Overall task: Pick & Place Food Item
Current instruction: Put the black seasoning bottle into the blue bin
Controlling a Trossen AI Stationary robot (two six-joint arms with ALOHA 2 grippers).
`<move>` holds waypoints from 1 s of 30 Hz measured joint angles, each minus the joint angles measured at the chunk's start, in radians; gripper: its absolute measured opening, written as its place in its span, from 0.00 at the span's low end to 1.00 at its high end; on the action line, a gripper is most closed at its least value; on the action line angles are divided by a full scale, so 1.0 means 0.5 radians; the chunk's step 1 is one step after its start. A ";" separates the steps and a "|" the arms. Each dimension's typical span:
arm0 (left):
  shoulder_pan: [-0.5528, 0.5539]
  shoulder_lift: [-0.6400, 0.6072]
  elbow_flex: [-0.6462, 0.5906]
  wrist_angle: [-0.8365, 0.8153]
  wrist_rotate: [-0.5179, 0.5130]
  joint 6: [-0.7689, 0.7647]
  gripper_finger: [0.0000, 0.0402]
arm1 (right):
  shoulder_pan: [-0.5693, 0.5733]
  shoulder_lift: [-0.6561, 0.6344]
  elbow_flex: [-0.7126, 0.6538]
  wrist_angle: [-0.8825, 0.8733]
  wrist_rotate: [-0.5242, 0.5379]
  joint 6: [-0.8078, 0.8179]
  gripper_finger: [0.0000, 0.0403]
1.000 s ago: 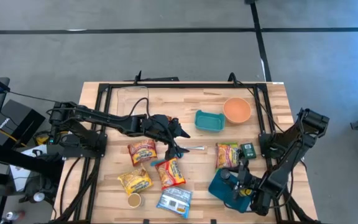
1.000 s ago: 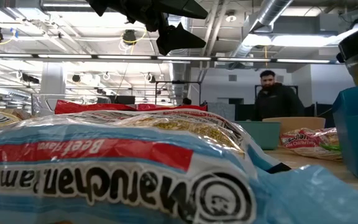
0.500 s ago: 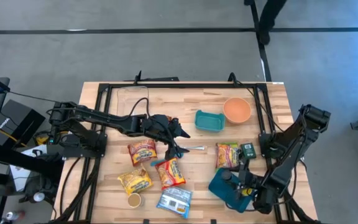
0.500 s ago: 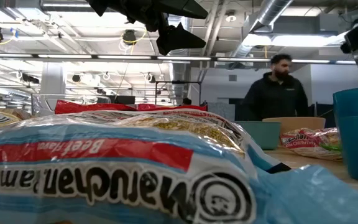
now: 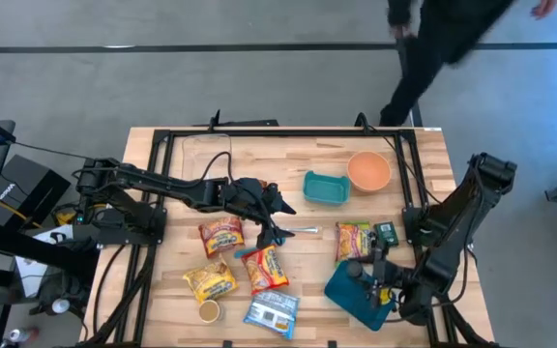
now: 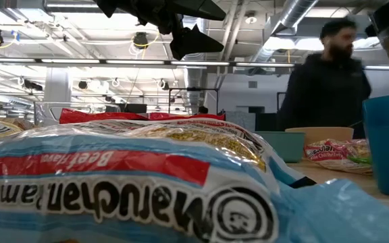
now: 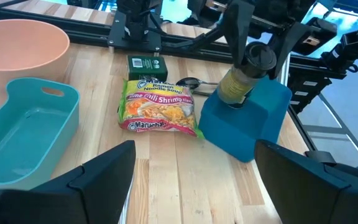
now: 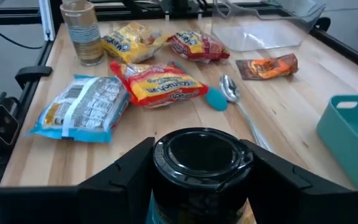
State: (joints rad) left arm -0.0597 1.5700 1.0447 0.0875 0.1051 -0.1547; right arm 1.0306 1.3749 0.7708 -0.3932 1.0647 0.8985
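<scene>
Right gripper (image 5: 367,280): near the table's right front corner, its dark fingers clamped on a black-lidded jar with yellow-green contents (image 7: 244,78), held upright over a deep blue square container (image 5: 356,290).
Left gripper (image 5: 277,220): hangs mid-table above the packets, fingers spread wide and holding nothing.
Only in the right wrist view: the jar's black lid (image 8: 201,152) seen close between the two fingers, and beyond it a spoon with a metal handle (image 8: 225,93), a clear plastic tub (image 8: 260,31) and a small orange wrapper (image 8: 267,66).
Only in the left wrist view: the jar's side — its bottom sits at the blue container's (image 7: 247,121) top, though whether it touches cannot be told.
In the low and high views: a person in dark clothes (image 6: 326,84) standing beyond the table.
High view: the whole wooden table (image 5: 288,145), with a light teal tray with a handle (image 5: 325,188) beside a round peach bowl (image 5: 368,170) at the back.
Readable writing: "Maruchan" and "Lime Chili Shrimp" on a green-and-red ramen packet (image 7: 159,112); "Maruchan Ramen" and "Beef Flavor", upside down, on a blue-and-white ramen packet (image 6: 127,189) close to the low camera.
Unreadable: a small dark green box (image 7: 148,68) — its print is too small.
Other packets: several red and yellow ones (image 5: 222,235) lie front left, beside a small tan-lidded cup (image 5: 209,310).
</scene>
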 joint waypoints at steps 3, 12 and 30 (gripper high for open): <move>0.001 0.000 0.000 0.000 0.000 0.000 0.80 | -0.004 -0.049 0.000 0.068 -0.004 -0.127 0.49; 0.000 0.000 0.000 0.000 0.000 -0.001 0.80 | -0.034 -0.263 0.000 0.395 -0.161 -0.775 0.49; 0.001 0.000 0.000 0.022 0.000 -0.001 0.80 | -0.369 -0.539 -0.041 0.555 -0.817 -1.309 0.49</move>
State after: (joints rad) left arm -0.0594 1.5699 1.0447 0.0985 0.1051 -0.1551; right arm 0.8463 1.1056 0.7501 -0.1159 0.6560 0.2438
